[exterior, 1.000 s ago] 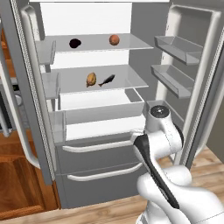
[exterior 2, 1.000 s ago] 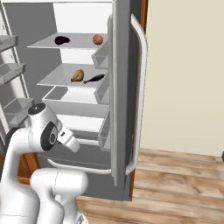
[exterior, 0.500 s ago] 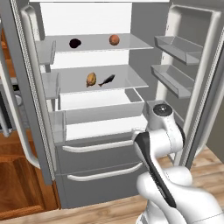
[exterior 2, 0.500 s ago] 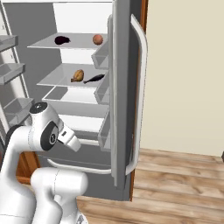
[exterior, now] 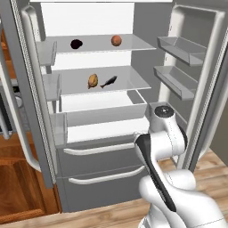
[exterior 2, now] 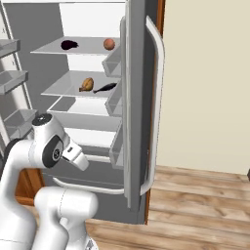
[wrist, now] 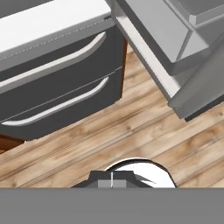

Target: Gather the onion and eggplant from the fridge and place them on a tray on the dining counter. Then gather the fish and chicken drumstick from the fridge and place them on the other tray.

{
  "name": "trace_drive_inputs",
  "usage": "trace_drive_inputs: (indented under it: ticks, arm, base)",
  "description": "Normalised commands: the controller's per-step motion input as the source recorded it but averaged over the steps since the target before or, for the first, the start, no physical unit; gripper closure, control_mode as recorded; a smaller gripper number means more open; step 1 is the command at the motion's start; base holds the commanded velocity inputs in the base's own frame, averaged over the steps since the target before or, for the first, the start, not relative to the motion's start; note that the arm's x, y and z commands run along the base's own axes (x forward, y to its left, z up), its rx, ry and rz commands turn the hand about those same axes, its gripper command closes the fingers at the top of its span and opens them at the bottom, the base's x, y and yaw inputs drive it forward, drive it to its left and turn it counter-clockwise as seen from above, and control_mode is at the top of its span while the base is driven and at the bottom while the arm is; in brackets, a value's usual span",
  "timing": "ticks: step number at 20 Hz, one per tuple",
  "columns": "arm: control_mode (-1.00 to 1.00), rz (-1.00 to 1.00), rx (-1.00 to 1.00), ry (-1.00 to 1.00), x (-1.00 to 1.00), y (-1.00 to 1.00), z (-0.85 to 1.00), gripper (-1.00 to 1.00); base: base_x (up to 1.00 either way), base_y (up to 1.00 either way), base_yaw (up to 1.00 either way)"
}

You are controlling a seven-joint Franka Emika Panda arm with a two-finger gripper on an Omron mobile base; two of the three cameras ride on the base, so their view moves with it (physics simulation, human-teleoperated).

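Note:
The fridge stands open in front of me. On its top shelf lie a dark eggplant (exterior: 76, 44) (exterior 2: 69, 45) on the left and a round orange-brown onion (exterior: 116, 40) (exterior 2: 109, 44) on the right. On the shelf below, a tan chicken drumstick (exterior: 92, 81) (exterior 2: 86, 84) lies beside a dark fish (exterior: 108, 82) (exterior 2: 105, 88). My arm is folded low before the freezer drawers, well below these shelves. Its hand (exterior 2: 75, 155) points down at the floor. The gripper is shut and holds nothing. The trays and the dining counter are out of view.
Both fridge doors stand wide open: the left door (exterior: 26, 89), and the right door (exterior: 187, 71) (exterior 2: 139, 107) with bins close to my arm. Two freezer drawers (exterior: 98, 156) (wrist: 52, 87) are shut. Wooden floor (wrist: 131, 131) lies below, and a wooden cabinet (exterior: 18, 191) stands at the left.

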Motion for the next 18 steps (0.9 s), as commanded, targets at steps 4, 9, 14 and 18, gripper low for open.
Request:
trace_drive_inputs:
  ticks: [4,9,14,18]
  arm:
    - [1.0,0.0,0.0,-0.03,-0.11,0.0,-0.02,1.0]
    - [1.0,0.0,0.0,0.0,0.0,0.0,0.0,1.0]
    - [1.0,0.0,0.0,0.0,0.0,0.0,0.0,1.0]
    - [1.0,0.0,0.0,0.0,0.0,0.0,0.0,1.0]
  base:
    - [-0.14,0.01,0.0]
    - [-0.25,0.18,0.0]
    - [-0.09,0.27,0.0]
    - [0.0,0.42,0.0]
